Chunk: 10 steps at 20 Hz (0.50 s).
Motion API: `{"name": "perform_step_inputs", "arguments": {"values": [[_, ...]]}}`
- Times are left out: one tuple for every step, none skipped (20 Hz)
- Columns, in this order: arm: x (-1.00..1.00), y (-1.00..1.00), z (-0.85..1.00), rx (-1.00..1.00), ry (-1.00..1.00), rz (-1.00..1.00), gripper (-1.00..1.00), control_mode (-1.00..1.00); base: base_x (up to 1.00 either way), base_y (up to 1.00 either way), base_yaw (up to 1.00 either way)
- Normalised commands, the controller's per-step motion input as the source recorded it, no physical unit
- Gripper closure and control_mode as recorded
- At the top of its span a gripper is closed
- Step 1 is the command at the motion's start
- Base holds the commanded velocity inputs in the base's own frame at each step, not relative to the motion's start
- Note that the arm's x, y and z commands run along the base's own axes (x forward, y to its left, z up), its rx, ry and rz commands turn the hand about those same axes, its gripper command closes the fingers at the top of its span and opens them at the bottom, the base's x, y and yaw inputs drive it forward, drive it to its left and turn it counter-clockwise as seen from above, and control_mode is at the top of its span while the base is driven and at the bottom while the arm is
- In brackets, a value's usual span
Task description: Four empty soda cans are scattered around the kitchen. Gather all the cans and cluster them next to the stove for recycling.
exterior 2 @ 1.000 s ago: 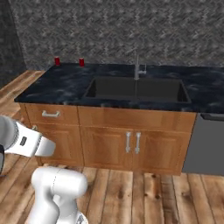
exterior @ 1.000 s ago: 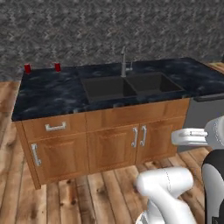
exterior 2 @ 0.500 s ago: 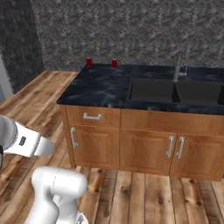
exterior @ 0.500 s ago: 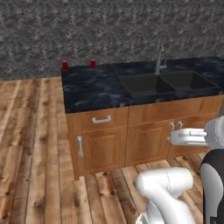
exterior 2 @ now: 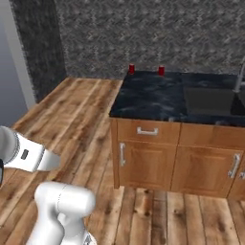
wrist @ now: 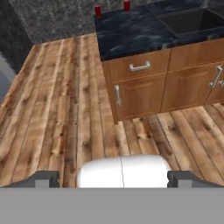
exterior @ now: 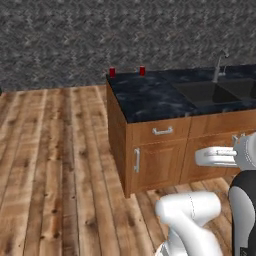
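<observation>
Two red soda cans, the left can [exterior: 112, 72] and the right can [exterior: 142, 70], stand upright at the far edge of the dark counter [exterior: 145, 97], near its left corner. They lie well ahead of the gripper [wrist: 113, 177], which is spread wide and holds nothing, high over the wooden floor [exterior: 55, 160].

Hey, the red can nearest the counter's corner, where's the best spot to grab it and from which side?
Grip the corner soda can around the middle of its round side wall, with the open gripper level. It stands upright at the counter's back corner, by the open floor, and the other can stands apart, so coming from the floor side probably gives the fingers room.
</observation>
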Motion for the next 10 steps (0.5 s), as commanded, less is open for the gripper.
{"name": "perform_step_inputs", "arguments": {"values": [[0.0, 0.0, 0.0, 0.0, 0.0, 0.0, -1.0, 1.0, -0.08, 1.0, 0.03], [0.0, 0.0, 0.0, 0.0, 0.0, 0.0, -1.0, 1.0, -0.06, 1.0, 0.02], [0.0, 0.0, 0.0, 0.0, 0.0, 0.0, -1.0, 1.0, -0.03, 1.0, 0.01], [0.0, 0.0, 0.0, 0.0, 0.0, 0.0, -1.0, 1.0, 0.0, 1.0, 0.0], [0.0, 0.0, 0.0, 0.0, 0.0, 0.0, -1.0, 1.0, 0.0, 1.0, 0.0], [0.0, 0.0, 0.0, 0.0, 0.0, 0.0, -1.0, 1.0, 0.05, 1.0, 0.0], [0.0, 0.0, 0.0, 0.0, 0.0, 0.0, -1.0, 1.0, 0.3, 1.0, 0.01], [0.0, 0.0, 0.0, 0.0, 0.0, 0.0, -1.0, 1.0, 0.52, 0.96, 0.0], [0.0, 0.0, 0.0, 0.0, 0.0, 0.0, -1.0, 1.0, 0.71, 0.91, 0.0], [0.0, 0.0, 0.0, 0.0, 0.0, 0.0, -1.0, 1.0, 0.79, 0.87, 0.0]]}}
